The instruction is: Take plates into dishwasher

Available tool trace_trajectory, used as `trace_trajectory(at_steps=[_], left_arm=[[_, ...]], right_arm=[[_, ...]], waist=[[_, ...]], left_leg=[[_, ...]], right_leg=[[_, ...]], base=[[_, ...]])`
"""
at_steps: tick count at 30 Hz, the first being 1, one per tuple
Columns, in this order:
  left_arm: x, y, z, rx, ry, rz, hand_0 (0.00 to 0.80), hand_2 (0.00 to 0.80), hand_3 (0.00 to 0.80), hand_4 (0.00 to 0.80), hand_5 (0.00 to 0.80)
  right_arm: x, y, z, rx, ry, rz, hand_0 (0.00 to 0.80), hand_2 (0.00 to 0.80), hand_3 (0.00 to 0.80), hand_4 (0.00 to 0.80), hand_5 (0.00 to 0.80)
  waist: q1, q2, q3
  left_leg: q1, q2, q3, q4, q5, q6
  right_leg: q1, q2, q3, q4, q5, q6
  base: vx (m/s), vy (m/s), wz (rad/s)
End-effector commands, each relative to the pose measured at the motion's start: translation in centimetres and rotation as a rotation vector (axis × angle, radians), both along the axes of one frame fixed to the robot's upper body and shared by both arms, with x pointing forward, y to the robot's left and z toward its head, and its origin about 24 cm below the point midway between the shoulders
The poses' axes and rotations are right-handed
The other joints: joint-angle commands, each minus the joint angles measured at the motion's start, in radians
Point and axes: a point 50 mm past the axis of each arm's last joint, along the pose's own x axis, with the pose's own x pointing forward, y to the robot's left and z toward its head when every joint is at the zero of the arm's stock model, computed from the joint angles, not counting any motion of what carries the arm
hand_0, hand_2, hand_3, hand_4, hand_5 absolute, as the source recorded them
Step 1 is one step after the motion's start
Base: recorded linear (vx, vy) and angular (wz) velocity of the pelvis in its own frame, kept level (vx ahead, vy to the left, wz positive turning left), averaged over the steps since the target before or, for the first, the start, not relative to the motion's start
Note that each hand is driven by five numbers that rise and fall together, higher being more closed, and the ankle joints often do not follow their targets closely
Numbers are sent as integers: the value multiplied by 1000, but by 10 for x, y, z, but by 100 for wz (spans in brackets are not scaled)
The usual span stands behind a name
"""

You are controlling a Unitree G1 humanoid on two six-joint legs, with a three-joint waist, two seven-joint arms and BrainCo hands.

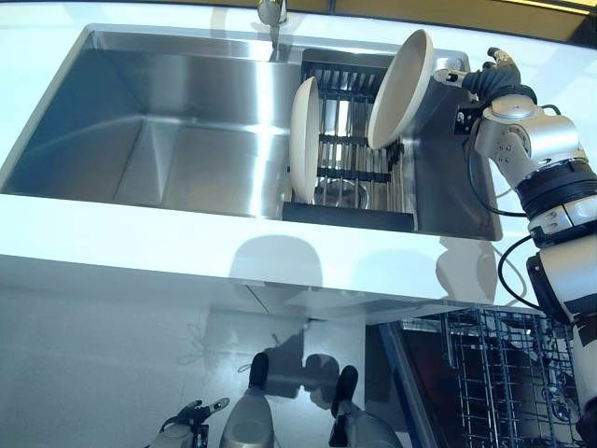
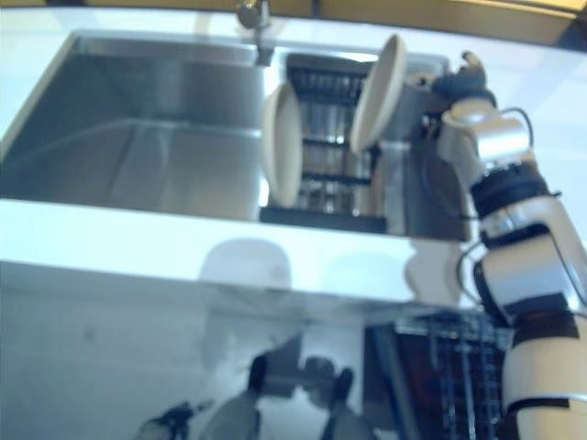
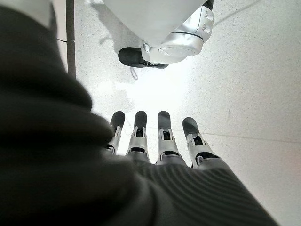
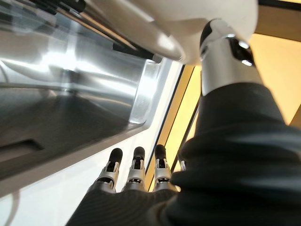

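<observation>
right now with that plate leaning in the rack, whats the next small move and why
Probably move the empty, open right hand away from the plate beside it. The plate is tilted in the drying rack, clear of the second plate, which stands upright there.

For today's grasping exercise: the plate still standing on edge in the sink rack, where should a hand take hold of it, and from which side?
Grip the standing plate at its upper rim, coming down from above. It stands upright on edge in the dish rack, so only the top edge is free; the other plate leans alongside.
</observation>
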Motion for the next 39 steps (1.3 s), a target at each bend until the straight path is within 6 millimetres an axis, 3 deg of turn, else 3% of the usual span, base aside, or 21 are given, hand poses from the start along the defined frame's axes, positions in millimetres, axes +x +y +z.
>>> trace_trajectory(at_steps=[1,15,26,39], left_arm=[[0,12,3,51,22,-29,0,0,0,0,0],[-12,14,0,59,71,-53,0,0,0,0,0],[-7,12,1,55,44,-33,0,0,0,0,0],[0,10,3,55,-1,-26,0,0,0,0,0]], right_arm=[[-8,10,51,-87,-162,13,0,0,0,0,0],[-8,5,53,-72,-161,33,0,0,0,0,0],[-3,17,38,-61,-112,62,0,0,0,0,0],[0,20,34,-53,-86,79,0,0,0,0,0]], waist=[[14,-60,-32],[12,-82,-72],[20,-83,-56],[19,-76,-34]], left_leg=[[-36,-18,-8,-8,13,7],[7,-9,6,-8,1,2],[-6,-8,2,-8,5,2],[-23,-12,2,-8,11,3]], right_leg=[[11,-75,-11,-2,14,73],[50,-65,-11,-2,5,71],[44,-62,-12,-2,4,67],[26,-66,-11,-2,11,67]], base=[[0,0,0],[9,-9,3],[-3,1,0],[-1,2,0]])
